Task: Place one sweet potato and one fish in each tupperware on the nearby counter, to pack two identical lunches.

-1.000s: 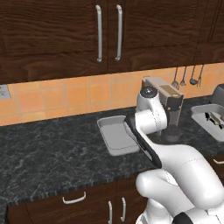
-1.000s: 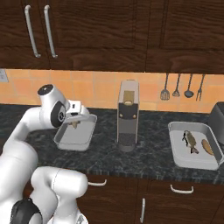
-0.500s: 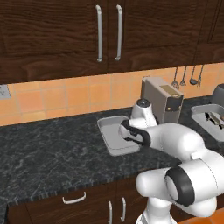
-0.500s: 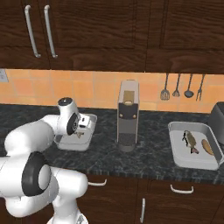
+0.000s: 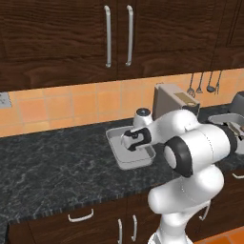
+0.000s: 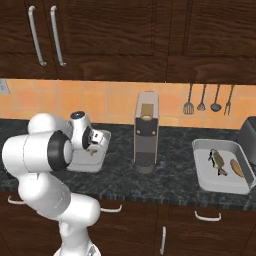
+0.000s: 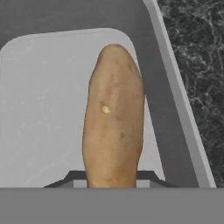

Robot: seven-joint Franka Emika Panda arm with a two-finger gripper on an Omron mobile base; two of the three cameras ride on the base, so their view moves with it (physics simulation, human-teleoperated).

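While I have the gripper down inside the near tupperware, its fingers are clamped on one end of a sweet potato, which hangs lengthwise over the container's pale floor; from the hand view I cannot tell whether the far end touches the bottom. This tupperware sits on the counter left of the tall grey appliance. The second tupperware, well to the right, already shows a fish and another sweet potato side by side. I judge the potato firm and fairly dense, with a dull skin that should not slip much, and not fragile, so a short drop would do no harm. My hold is on the rounded end rather than the thick middle, so it could pivot or swing; a grip across the waist would be steadier. I see no fish in the near container, though the arm hides part of it
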